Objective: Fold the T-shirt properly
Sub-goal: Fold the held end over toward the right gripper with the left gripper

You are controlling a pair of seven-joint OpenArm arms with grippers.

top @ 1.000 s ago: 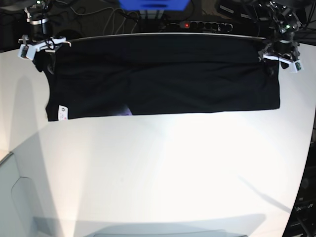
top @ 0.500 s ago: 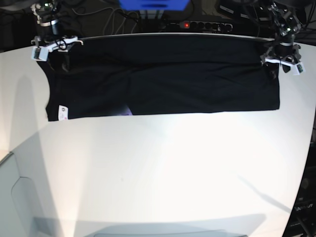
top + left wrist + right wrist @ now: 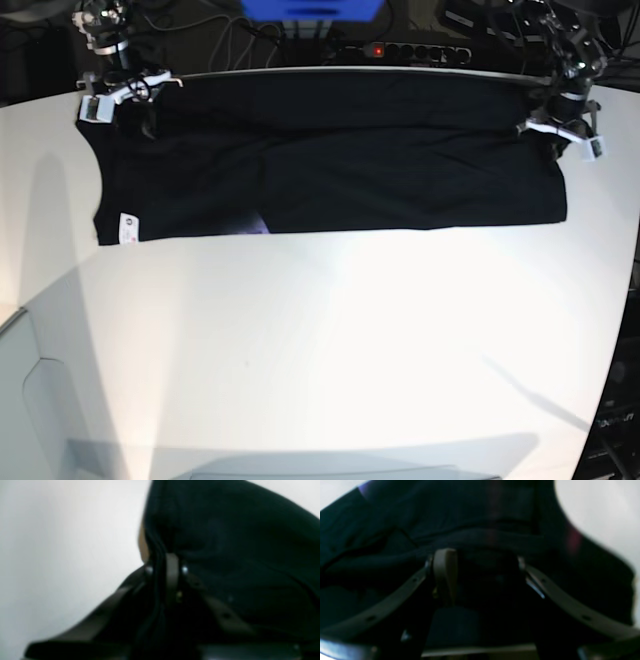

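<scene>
The black T-shirt [image 3: 330, 160] lies spread in a wide band across the far part of the white table [image 3: 330, 340]. A small white tag [image 3: 126, 228] shows at its near left corner, and a bit of purple print [image 3: 258, 224] peeks out at its near edge. At the shirt's far right corner my left gripper [image 3: 562, 130] is shut; the left wrist view shows its jaws [image 3: 165, 566] pinched on a fold of the black cloth [image 3: 237, 542]. My right gripper [image 3: 122, 92] stands open over the far left corner, with dark cloth [image 3: 420, 517] bunched just ahead of its spread fingers [image 3: 445, 572].
Behind the table's far edge run cables and a power strip [image 3: 405, 50] with a red light, beside a blue object [image 3: 312, 8]. A grey panel [image 3: 20, 400] stands at the lower left. The table's right edge curves in close to the left gripper.
The left gripper has closed on the shirt's far right corner. The right gripper has shifted right and back along the shirt's far edge, staying open.
</scene>
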